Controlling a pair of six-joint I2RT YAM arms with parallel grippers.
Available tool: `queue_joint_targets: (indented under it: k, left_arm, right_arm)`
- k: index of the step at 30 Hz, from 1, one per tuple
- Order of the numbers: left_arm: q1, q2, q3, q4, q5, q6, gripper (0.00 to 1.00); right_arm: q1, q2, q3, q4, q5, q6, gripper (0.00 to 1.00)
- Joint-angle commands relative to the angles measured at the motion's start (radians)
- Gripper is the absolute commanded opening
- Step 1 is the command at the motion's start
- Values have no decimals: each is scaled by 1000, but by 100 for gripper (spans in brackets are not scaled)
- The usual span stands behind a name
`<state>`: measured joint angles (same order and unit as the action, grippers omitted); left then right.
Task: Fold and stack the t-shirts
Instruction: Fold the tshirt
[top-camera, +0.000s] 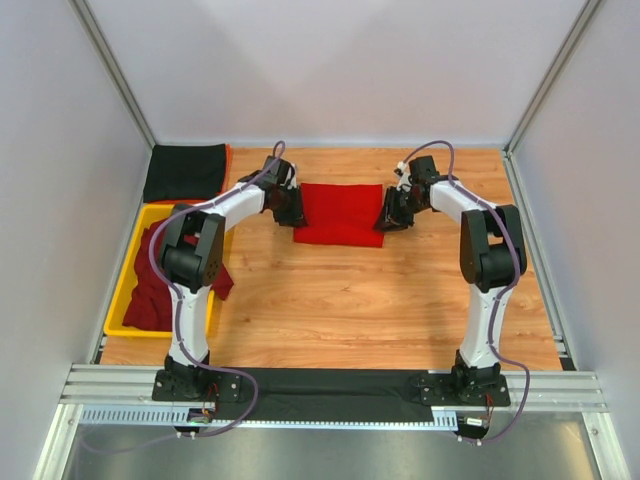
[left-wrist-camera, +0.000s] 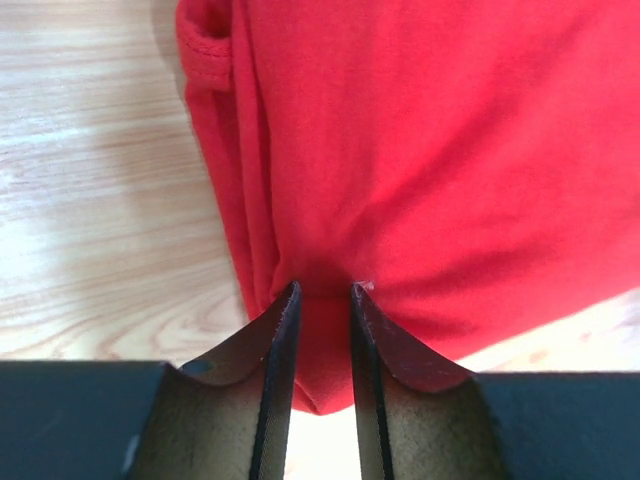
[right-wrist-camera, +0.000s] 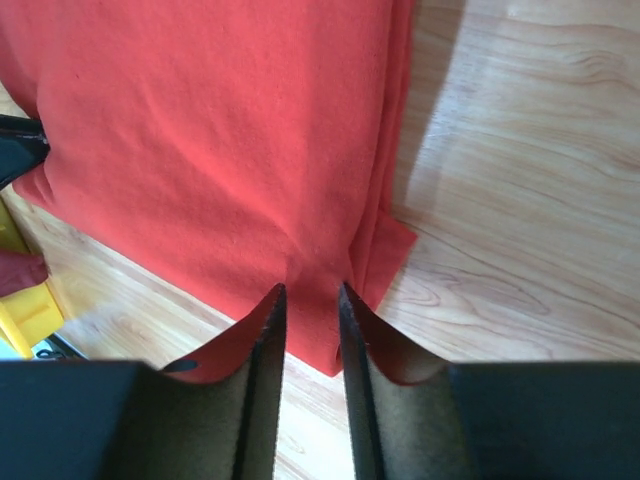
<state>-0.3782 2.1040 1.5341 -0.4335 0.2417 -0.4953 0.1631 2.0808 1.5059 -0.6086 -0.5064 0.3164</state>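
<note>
A bright red t-shirt (top-camera: 340, 212) lies folded into a rectangle at the far middle of the wooden table. My left gripper (top-camera: 290, 212) is at its left edge and my right gripper (top-camera: 388, 218) at its right edge. In the left wrist view the left gripper (left-wrist-camera: 325, 290) is part open over a near corner of the red t-shirt (left-wrist-camera: 430, 150). The right gripper (right-wrist-camera: 310, 290) is part open over the red t-shirt (right-wrist-camera: 200, 130) near its opposite corner in the same way. A black t-shirt (top-camera: 185, 172) lies folded at the back left. Dark maroon t-shirts (top-camera: 150, 290) are heaped in a tray.
The yellow tray (top-camera: 122, 290) stands along the table's left edge, beside the left arm. An orange edge (top-camera: 228, 160) shows beside the black t-shirt. White walls close in the back and both sides. Bare wood runs from the red shirt to the arm bases.
</note>
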Motion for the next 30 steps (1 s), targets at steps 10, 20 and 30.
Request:
queue_joint_targets:
  k: [10, 20, 30]
  left_arm:
    - [-5, -171, 35, -91, 60, -14, 36]
    - [-8, -108, 20, -108, 25, -52, 34]
    - [-7, -52, -129, -103, -88, -123, 33]
  right_arm:
    - [47, -76, 42, 66, -181, 56, 27]
    - [133, 139, 339, 15, -368, 84, 18]
    - [170, 358, 303, 47, -383, 37, 17]
